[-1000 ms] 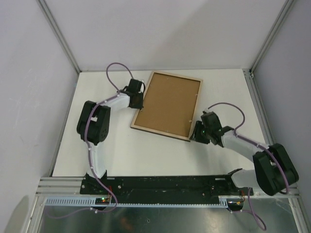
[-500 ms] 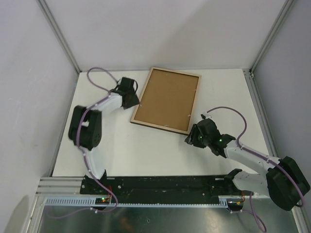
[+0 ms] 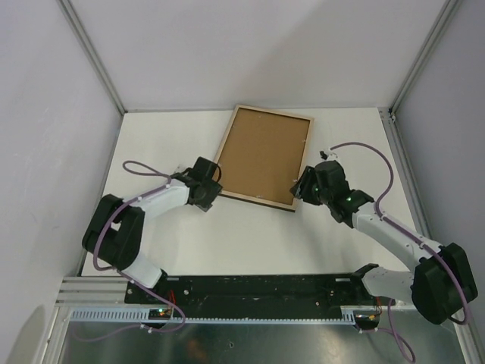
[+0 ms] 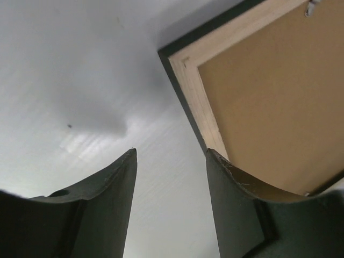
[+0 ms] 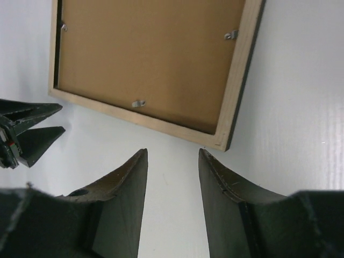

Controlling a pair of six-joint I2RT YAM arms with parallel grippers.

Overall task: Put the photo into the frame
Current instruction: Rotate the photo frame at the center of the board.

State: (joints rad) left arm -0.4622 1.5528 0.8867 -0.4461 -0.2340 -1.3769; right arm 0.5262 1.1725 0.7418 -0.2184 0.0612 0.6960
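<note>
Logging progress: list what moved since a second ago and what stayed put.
The left gripper slid along the frame's left edge to its near-left corner; the right gripper shifted beside the near-right corner. Both open, gripping nothing. The frame edged slightly away, still back-up.

The frame lies flat in the upper middle of the worktop. The left tool sits by its lower left corner, the right tool by its lower right. Bare worktop spreads across the lower middle
</note>
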